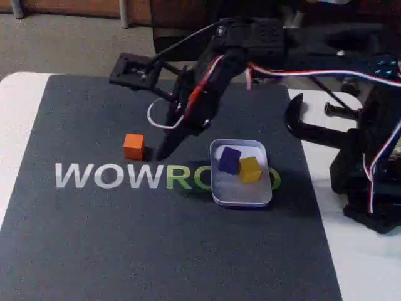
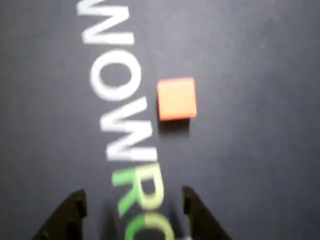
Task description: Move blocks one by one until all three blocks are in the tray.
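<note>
Gripper (image 2: pixel 132 205) open, empty, over the dark mat (image 1: pixel 94 251), near the orange block (image 1: pixel 133 146).
Purple block (image 1: pixel 229 159) and yellow block (image 1: pixel 250 169) touch inside the tray (image 1: pixel 241 196); orange one sits alone above the WOW lettering (image 1: pixel 108 176).

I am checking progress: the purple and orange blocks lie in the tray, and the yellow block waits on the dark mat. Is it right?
Not quite. The colours are swapped: the fixed view shows the purple block and the yellow block in the tray, while the orange block waits on the dark mat.
</note>
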`<state>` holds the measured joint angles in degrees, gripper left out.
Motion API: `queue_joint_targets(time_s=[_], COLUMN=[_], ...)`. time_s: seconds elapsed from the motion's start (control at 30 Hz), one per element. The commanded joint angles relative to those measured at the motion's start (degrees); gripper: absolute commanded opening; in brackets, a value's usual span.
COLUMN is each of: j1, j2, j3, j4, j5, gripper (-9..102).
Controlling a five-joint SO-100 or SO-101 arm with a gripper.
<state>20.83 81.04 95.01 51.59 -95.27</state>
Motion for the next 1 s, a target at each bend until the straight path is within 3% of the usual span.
queue_joint_targets(time_s=[0.0, 0.97], j1=[0.3, 5.1], j2=[-1.7, -18.0], j3=[-5.7, -20.8], j4=[-0.6, -1.9], j5=[0.7, 0.3], gripper=[22, 22])
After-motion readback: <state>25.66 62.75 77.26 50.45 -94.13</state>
